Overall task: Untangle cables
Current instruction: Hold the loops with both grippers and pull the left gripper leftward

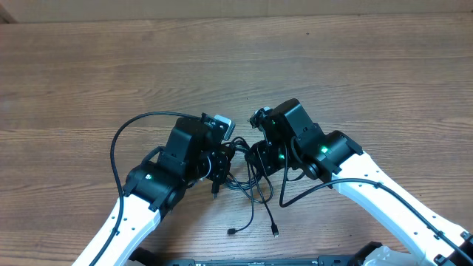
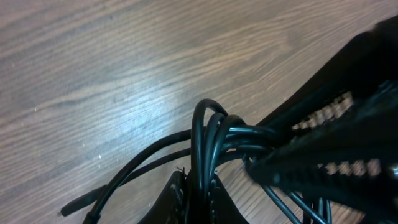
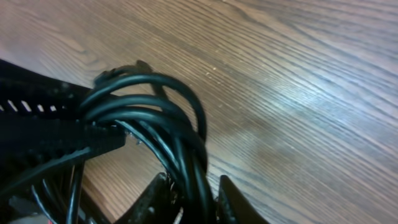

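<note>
Cables (image 1: pixel 250 188): tangled bundle, middle of table's near edge, between both arms.
Left gripper (image 2: pixel 198 199): clamped on bundle.
Right gripper (image 3: pixel 198 196): straddles bundle; cannot tell if pinching.
Step, judged: securing second hold.
Next: right gripper closes, left lets go.

We find the cables (image 1: pixel 247 181) bunched near the middle of the table (image 1: pixel 236 59), with the left jaws on their left and the right jaws on their right. The bundle runs between both pairs of jaws. Loose ends trail toward the near edge, between the left arm (image 1: pixel 133 214) and the right arm (image 1: pixel 392 199).
</note>
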